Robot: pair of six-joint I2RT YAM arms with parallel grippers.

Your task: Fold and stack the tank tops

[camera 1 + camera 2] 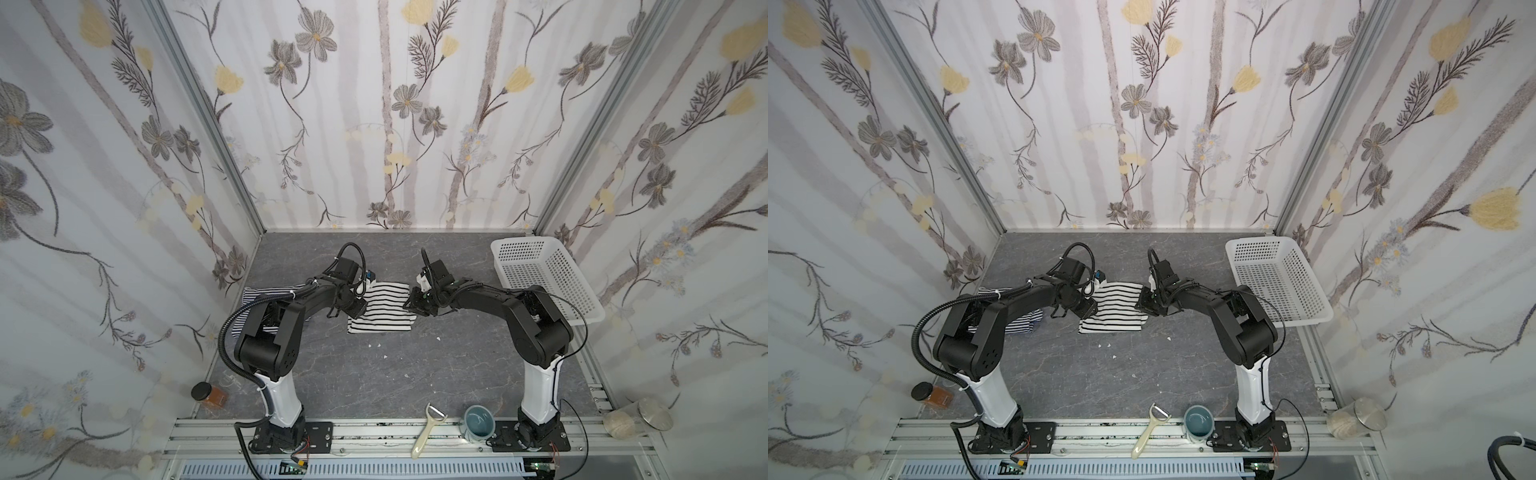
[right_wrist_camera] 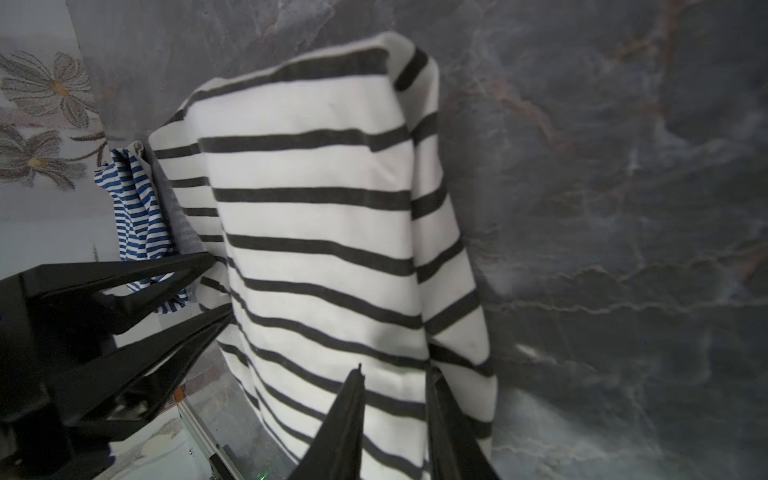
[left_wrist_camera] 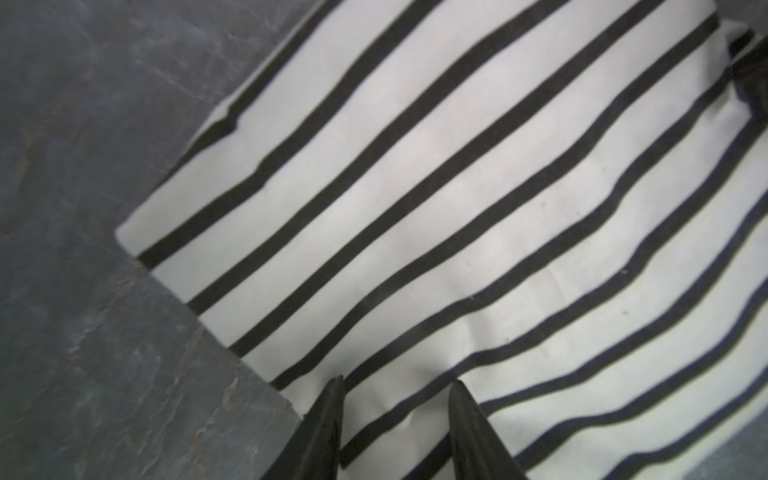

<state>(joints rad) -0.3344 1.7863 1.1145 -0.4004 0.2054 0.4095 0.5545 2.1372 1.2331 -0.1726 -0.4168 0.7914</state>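
While the white tank top (image 1: 384, 309) lies folded on the middle of the table (image 1: 415, 374), its stripes running from the left gripper (image 3: 397, 380) to the right gripper (image 2: 395, 372), both stand equally near at its opposite side edges, jaws apart and clamping nothing, with the navy-striped tank top (image 1: 249, 297) further left.

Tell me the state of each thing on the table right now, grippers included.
Black-striped tank top, folded, lying flat between the grippers.
Navy-striped tank top, bunched, not folded, partly under the left arm.
Basket, upright, empty.
Left gripper, open, fingers over one edge of the folded top.
Right gripper, open, fingers over the opposite edge.
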